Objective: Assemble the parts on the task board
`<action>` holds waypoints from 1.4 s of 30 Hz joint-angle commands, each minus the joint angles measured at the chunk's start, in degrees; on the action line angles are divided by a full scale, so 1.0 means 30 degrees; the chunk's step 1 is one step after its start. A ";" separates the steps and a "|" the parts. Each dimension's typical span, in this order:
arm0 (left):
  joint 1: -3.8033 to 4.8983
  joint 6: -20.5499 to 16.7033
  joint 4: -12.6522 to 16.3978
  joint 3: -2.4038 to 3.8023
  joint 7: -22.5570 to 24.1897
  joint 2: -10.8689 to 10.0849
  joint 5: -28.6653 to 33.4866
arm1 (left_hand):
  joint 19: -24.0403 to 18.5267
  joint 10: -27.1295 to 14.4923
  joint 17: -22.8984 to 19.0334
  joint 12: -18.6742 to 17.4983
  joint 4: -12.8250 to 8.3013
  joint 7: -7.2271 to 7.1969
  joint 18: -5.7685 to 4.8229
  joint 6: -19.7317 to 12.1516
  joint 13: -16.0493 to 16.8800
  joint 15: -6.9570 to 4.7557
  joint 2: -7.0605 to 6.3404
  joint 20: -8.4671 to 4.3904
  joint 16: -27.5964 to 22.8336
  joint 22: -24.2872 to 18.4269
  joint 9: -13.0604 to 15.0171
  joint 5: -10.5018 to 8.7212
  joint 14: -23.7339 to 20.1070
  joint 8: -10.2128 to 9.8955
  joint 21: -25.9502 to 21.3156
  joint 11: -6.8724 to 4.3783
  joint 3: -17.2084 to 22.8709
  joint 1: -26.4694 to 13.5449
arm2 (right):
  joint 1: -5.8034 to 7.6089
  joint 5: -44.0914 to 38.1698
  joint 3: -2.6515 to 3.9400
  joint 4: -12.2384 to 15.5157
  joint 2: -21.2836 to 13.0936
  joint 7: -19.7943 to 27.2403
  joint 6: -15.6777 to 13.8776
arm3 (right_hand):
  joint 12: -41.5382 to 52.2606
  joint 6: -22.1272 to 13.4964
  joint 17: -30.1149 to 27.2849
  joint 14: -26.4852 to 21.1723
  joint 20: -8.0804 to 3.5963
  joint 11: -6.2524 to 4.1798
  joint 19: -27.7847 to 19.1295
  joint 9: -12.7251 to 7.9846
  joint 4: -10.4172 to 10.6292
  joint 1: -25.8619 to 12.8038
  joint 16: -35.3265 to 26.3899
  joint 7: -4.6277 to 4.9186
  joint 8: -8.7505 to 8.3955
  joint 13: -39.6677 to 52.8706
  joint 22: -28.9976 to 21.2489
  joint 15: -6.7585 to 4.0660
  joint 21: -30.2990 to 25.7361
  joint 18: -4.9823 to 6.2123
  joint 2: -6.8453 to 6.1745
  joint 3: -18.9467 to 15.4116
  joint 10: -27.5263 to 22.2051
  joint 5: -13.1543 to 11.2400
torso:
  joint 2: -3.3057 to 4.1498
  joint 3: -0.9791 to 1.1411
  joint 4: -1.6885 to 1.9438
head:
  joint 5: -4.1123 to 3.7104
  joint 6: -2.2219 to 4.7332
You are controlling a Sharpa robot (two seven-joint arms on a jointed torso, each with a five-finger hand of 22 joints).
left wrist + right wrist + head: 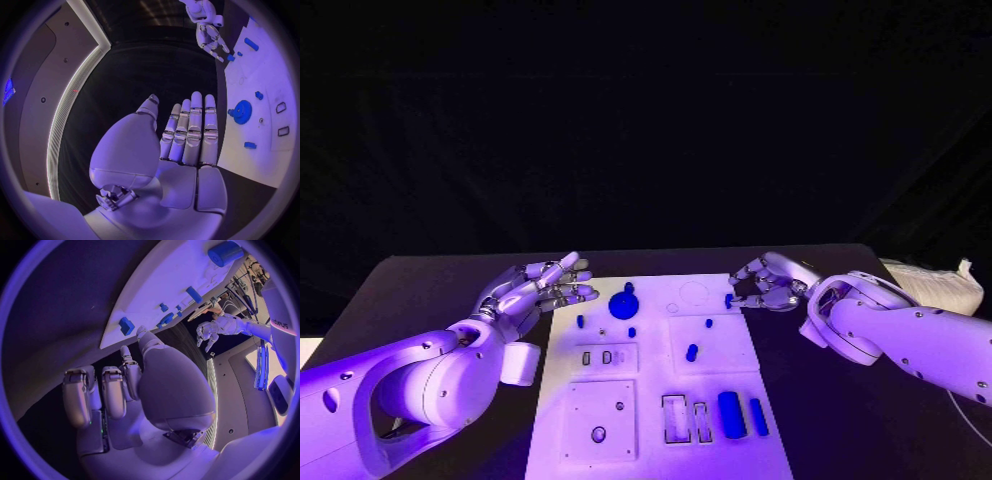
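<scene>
Black table [444, 290] carries the task board [661, 395]. Left hand [538, 288] spread, empty. Right hand [769, 285] reaches for a small blue part [730, 298].

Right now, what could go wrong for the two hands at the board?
The right hand is reaching for a small blue part at the task board's far edge; the light hold could let it slip. The open left hand hovers beside the blue gear and might knock it.

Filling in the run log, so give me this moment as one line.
left hand: open, beside task board | right hand: reaching for small blue part at board's far right edge | blue gear: on board
</scene>
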 commanded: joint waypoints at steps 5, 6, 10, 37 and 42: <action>-0.0001 0.0415 0.0008 0.0006 0.0126 0.0046 0.0048 | 0.0151 -0.0135 0.0031 -0.0116 -0.0124 0.0010 0.0244 -0.0077 -0.0010 0.0095 0.0064 -0.0004 -0.0137 -0.0023 0.0011 0.0101 0.0018 -0.0128 -0.0137 0.0012 0.0026 0.0136 | -0.0147 -0.0188 0.0004 -0.0492 0.0449 0.0282 0.0598 | -0.0033 0.0295 0.4581 0.1894 0.0055 0.0028 0.1588 0.0048 -0.0298 0.0377 -0.0002 -0.0009 0.0081 0.2806 0.4311 0.0105 0.0096 -0.0096 0.0267 0.0112 0.0618 0.0135 | -0.0004 -0.0011 0.0009 | 0.0076 -0.0075; -0.0001 0.0415 0.0007 0.0006 0.0124 0.0045 0.0048 | 0.0151 -0.0135 0.0031 -0.0116 -0.0124 0.0010 0.0244 -0.0077 -0.0010 0.0095 0.0064 -0.0004 -0.0137 -0.0023 0.0011 0.0101 0.0018 -0.0128 -0.0137 0.0012 0.0026 0.0136 | -0.0172 -0.0199 0.0004 -0.0558 0.0501 0.0284 0.0639 | -0.0021 0.0362 0.4590 0.1896 0.0049 0.0019 0.1593 0.0056 -0.0347 0.0421 0.0002 -0.0018 0.0095 0.2814 0.4320 0.0098 0.0100 -0.0098 0.0309 0.0141 0.0623 0.0145 | -0.0012 -0.0011 -0.0002 | 0.0089 -0.0081; -0.0002 0.0412 0.0008 0.0006 0.0119 0.0036 0.0048 | 0.0151 -0.0135 0.0031 -0.0116 -0.0124 0.0010 0.0244 -0.0077 -0.0010 0.0095 0.0064 -0.0004 -0.0137 -0.0023 0.0011 0.0101 0.0018 -0.0128 -0.0137 0.0012 0.0026 0.0136 | -0.0281 -0.0238 0.0004 -0.0743 0.0651 0.0301 0.0797 | -0.0004 0.0495 0.4601 0.1899 0.0037 0.0000 0.1595 0.0069 -0.0439 0.0482 0.0006 -0.0037 0.0117 0.2825 0.4324 0.0084 0.0101 -0.0099 0.0373 0.0184 0.0631 0.0165 | -0.0022 -0.0027 -0.0023 | 0.0134 -0.0088; -0.0002 0.0391 0.0022 0.0006 0.0096 0.0002 0.0048 | 0.0158 -0.0134 0.0041 -0.0120 -0.0154 0.0008 0.0245 -0.0074 -0.0009 0.0094 0.0089 -0.0004 -0.0147 -0.0024 0.0013 0.0102 0.0022 -0.0132 -0.0149 0.0010 0.0032 0.0161 | -0.0416 -0.0804 0.0004 -0.1268 0.1144 0.0090 0.0945 | 0.0209 0.2661 0.4791 0.1941 -0.0315 -0.0516 0.1700 0.0265 -0.1041 0.0726 0.0087 -0.0664 0.0532 0.2972 0.4528 -0.0336 0.0191 -0.0146 0.1617 0.1072 0.0743 -0.0331 | -0.0018 -0.0006 -0.0014 | 0.0145 -0.0187; -0.0002 0.0389 0.0018 0.0006 0.0093 0.0001 0.0048 | 0.0158 -0.0134 0.0041 -0.0120 -0.0154 0.0008 0.0245 -0.0074 -0.0009 0.0094 0.0089 -0.0004 -0.0147 -0.0024 0.0013 0.0102 0.0022 -0.0132 -0.0149 0.0010 0.0032 0.0161 | -0.0420 -0.1090 0.0005 -0.1380 0.1283 -0.0187 0.0607 | 0.0295 0.2944 0.4843 0.1953 -0.0389 -0.0605 0.1726 0.0294 -0.1102 0.0662 0.0110 -0.0773 0.0596 0.3020 0.4576 -0.0417 0.0213 -0.0157 0.1691 0.1142 0.0785 -0.0400 | -0.0026 -0.0003 -0.0009 | 0.0108 -0.0225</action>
